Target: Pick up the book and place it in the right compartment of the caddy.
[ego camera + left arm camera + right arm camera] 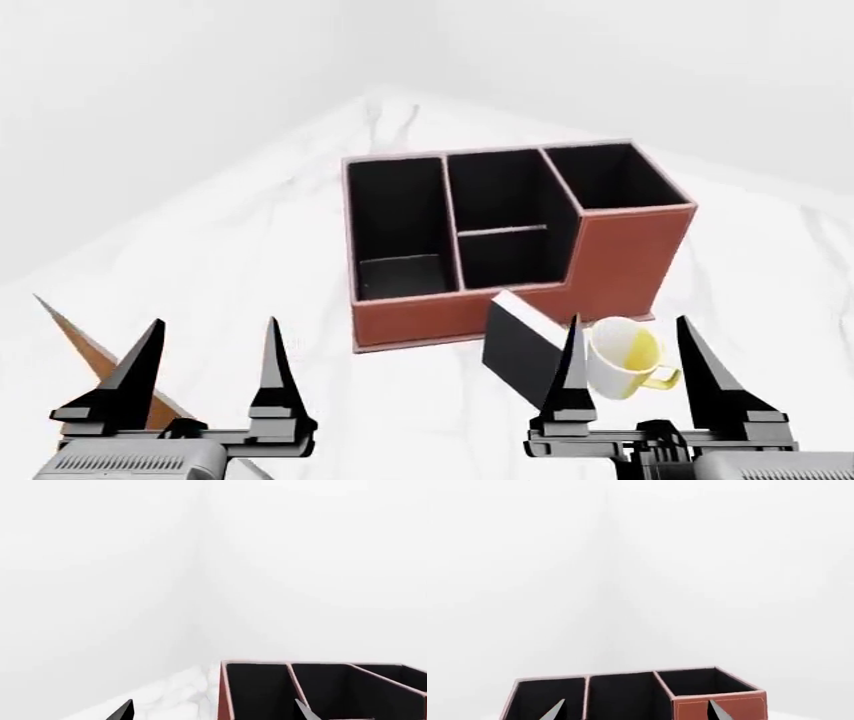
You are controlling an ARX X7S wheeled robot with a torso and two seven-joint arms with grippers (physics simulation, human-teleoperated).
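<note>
one caddy (521, 235) sits on the surface (240, 260), out ahead of both claws, and i count four black-lined compartments in it. one book (518, 352) stands just beyond the right claw (633, 352), with one mug (627, 362) right beside it. two claws in all, the left claw (208, 355) being the other, each with two pointed fingers.

Each pincer, the left pincer (208, 365) and the right pincer (633, 365), carries two matte black fingers, broad at the base and tapering to sharp points like tall blades. Each pair rises from a stepped black crossbar, mounted on a pale grey housing with fine ribbing along its top edge
</note>
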